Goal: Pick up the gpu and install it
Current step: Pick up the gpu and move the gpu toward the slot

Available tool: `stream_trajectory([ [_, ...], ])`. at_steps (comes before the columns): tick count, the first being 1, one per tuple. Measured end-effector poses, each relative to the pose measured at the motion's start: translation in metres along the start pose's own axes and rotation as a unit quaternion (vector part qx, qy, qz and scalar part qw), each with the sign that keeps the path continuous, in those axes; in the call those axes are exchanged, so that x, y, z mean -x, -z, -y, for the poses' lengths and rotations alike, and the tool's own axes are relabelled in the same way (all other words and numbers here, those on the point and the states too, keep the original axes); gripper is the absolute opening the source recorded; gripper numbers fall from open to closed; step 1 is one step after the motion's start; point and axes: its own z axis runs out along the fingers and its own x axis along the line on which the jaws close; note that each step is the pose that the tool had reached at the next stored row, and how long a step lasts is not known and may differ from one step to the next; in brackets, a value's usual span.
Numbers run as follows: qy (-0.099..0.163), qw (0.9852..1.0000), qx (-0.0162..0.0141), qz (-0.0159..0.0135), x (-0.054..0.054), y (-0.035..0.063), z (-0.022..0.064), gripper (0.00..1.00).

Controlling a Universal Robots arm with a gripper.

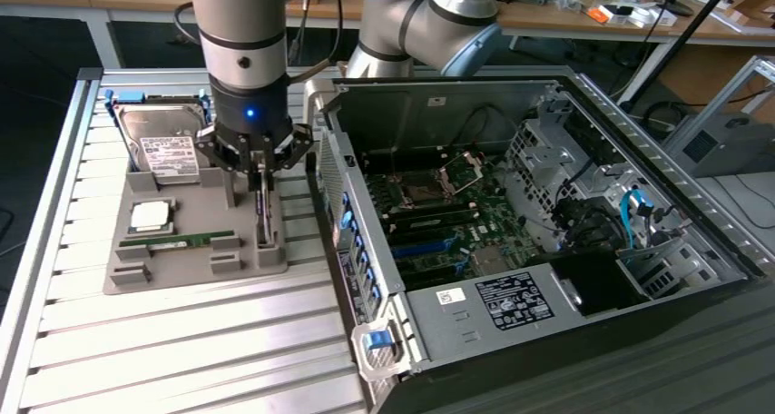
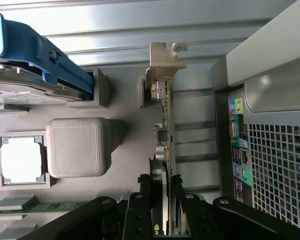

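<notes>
Slatted metal table [image 1: 181, 341] is carrying a grey tray [image 1: 181, 264], with an open PC case [image 1: 678, 205] lying just beside it on the exterior view's right. Arm [image 1: 249, 42] is standing vertical over the tray, wrist pointing straight down. Gripper [image 1: 258, 164] is sitting low on the gpu [image 1: 264, 210], fingers [image 2: 156, 182] pressing both faces of the card, grasping it. Gpu [image 2: 166, 125] is standing on edge in the tray slot nearest the case, silver bracket at the far end from the gripper [image 2: 167, 181]. Hard drive [image 1: 163, 142], CPU [image 1: 151, 216] and RAM [image 1: 181, 241] are lying in the other tray slots.
</notes>
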Motion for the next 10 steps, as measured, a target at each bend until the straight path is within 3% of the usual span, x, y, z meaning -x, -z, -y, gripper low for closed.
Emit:
stream_trajectory([
  [10,0.0,1.0,0.0,0.0,0.0,0.0022,-0.0001,0.27],
])
